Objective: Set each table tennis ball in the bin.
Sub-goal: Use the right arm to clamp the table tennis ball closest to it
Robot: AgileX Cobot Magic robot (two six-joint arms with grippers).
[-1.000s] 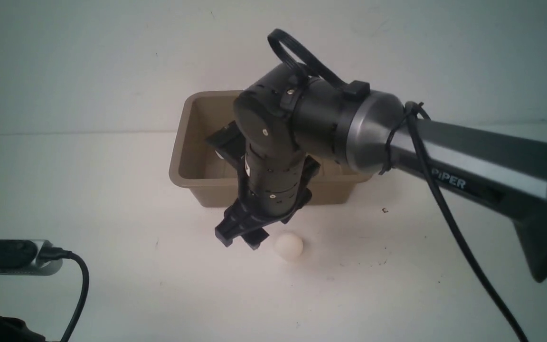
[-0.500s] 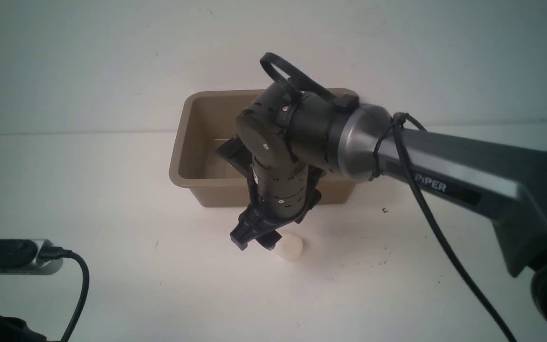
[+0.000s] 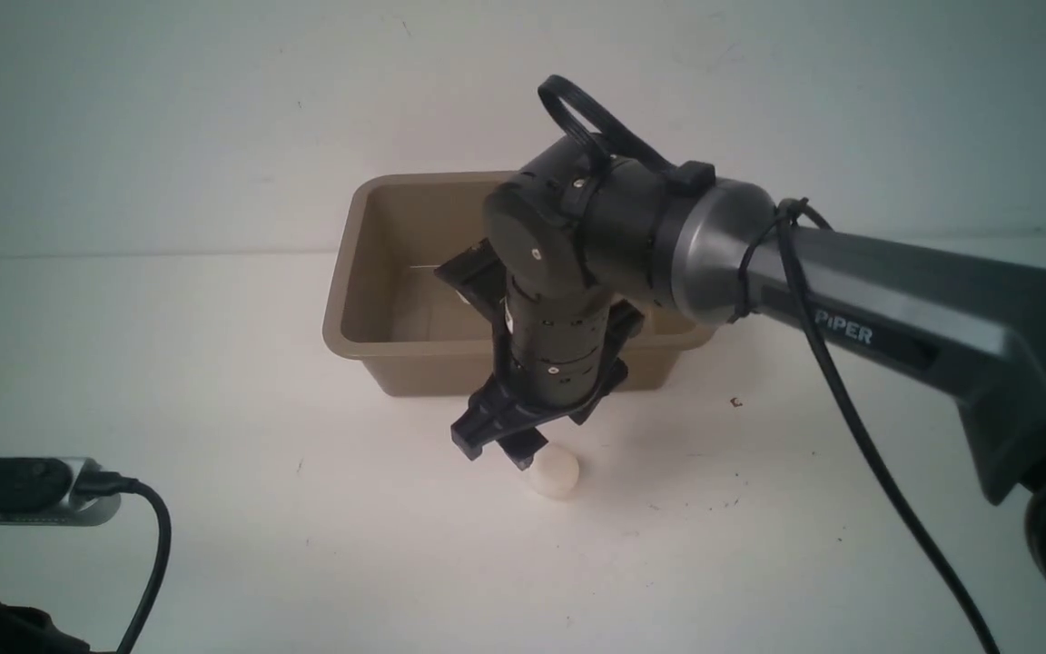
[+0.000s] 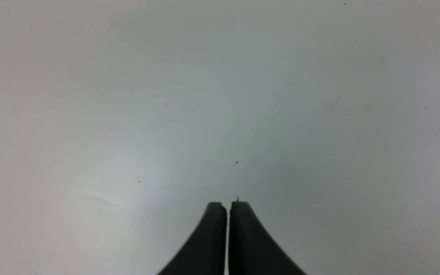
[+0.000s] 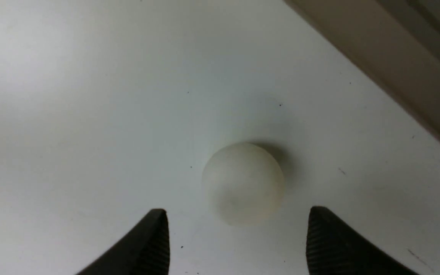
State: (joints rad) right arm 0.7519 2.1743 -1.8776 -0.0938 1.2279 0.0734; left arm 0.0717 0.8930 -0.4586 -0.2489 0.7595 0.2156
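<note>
Table tennis ball [image 5: 243,183] lies on your tabletop [image 3: 214,363] near the bin [image 3: 346,300], just ahead of the wide-open tips of your right claw [image 5: 237,213], while your left claw [image 4: 227,204] is pressed closed.

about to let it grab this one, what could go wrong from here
The small white plastic table tennis ball sits free on the white table, just ahead of the right arm's open black fingers, not yet between them; a fingertip nudge could roll it away.
The taupe rectangular plastic bin stands close beyond the ball, so a hasty lift could clip its front wall.
</note>
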